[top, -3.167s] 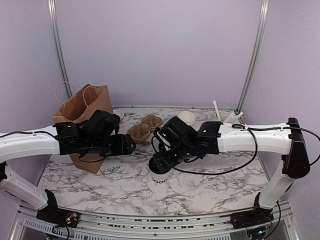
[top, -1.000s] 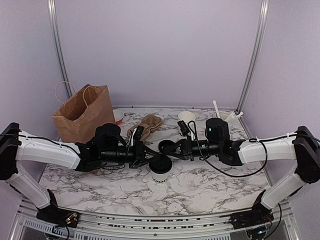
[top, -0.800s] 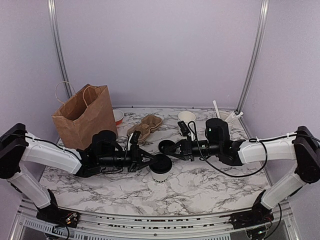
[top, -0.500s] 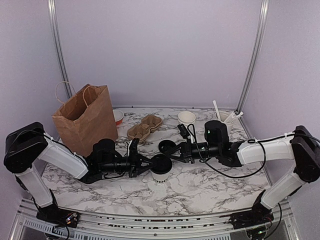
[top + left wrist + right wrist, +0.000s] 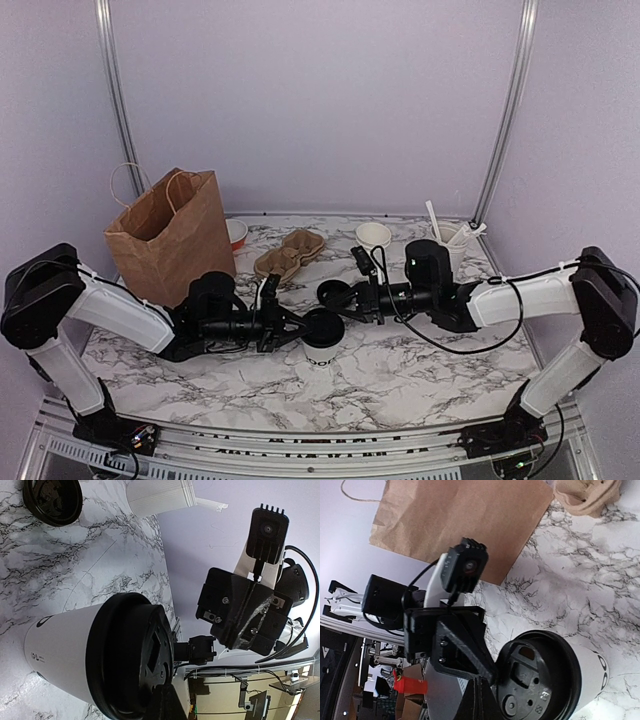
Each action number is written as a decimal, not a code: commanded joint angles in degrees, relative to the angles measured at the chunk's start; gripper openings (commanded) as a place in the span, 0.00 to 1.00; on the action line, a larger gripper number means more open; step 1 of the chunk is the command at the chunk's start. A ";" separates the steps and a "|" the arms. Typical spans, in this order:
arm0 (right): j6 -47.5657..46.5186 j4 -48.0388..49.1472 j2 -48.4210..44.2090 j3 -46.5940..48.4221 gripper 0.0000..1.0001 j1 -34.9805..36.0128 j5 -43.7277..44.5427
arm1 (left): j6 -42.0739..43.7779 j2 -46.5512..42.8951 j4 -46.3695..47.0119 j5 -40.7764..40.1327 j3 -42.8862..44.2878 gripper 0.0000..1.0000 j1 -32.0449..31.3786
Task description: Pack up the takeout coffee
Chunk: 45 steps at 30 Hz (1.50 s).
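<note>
While both arms lie low and stretched toward each other across the marble-patterned tabletop (image 5: 420, 370), the takeout coffee (image 5: 320, 342) stands upright between them near the middle, its black lid on and dark lettering showing on the white side that faces the arm bases. Reaching in from the left of the coffee, the left tool (image 5: 165, 700) is clenched on nothing, its two fingers pressed together into one dark wedge whose tip sits right by the lid's rim; whether it touches the rim I cannot tell. Reaching in from the right of the coffee and a little behind it, the right tool (image 5: 480, 695) is likewise clenched and empty, its tip just beside the lid's edge, and contact is again unclear. Seen from the right wrist, the two tips come close together beside that rim. Just behind the coffee a round black piece (image 5: 333, 293) lies on the tabletop, apart from the cup. Farther behind the coffee and slightly left lies a brown pulp cup carrier (image 5: 290, 252); well to the left of the coffee stands a brown paper bag (image 5: 170, 235), open at the top, with a small white bowl (image 5: 237, 232) with an orange-red band at its far side. Behind the coffee to the right stands an open white paper cup (image 5: 373, 237), and farther right a larger white cup of utensils (image 5: 450, 238)
</note>
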 commanded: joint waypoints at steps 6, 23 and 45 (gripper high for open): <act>7.08 10.25 7.14 -7.09 0.00 -2.36 -3.07 | 1.77 1.43 -8.29 -0.58 1.50 0.00 -0.01; 7.43 10.42 7.60 -7.01 0.00 1.75 -2.64 | 2.19 1.73 -9.30 -0.77 2.00 0.00 0.00; 4.26 3.99 5.96 -3.45 0.00 1.13 -0.36 | 2.43 1.49 -9.56 -0.55 2.02 0.00 -0.09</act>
